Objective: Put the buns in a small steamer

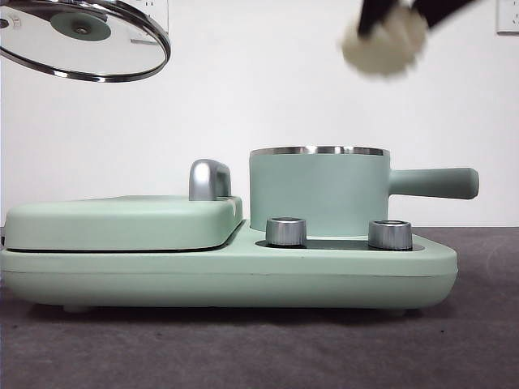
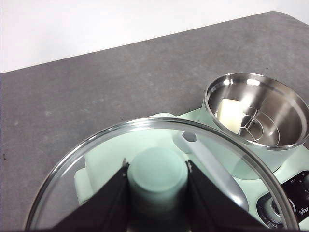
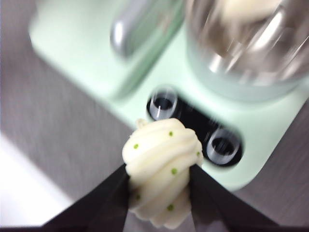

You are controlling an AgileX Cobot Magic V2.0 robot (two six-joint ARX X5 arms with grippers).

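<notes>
a dark grey, faintly mottled table [image 1: 486, 340] carries one thing directly: a long mint-green cooker base [image 1: 243, 279] with rounded corners, resting on small feet well forward of the table's far edge by the white wall.

left hand [image 2: 157, 193]: flat black tapered jaws | right hand [image 3: 160, 186]: same black wedge-shaped jaws

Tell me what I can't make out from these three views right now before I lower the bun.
- Front view: the small steamer wall hides its inside; the smooth bun shows only in the wrist views.
- Front view: the pleated bun is blurred, and the right gripper is cut by the top edge.
- Right wrist view: motion blur smears the steamer's inside.
- Front view: the glass lid is cut off; the left gripper is mostly unseen.
</notes>
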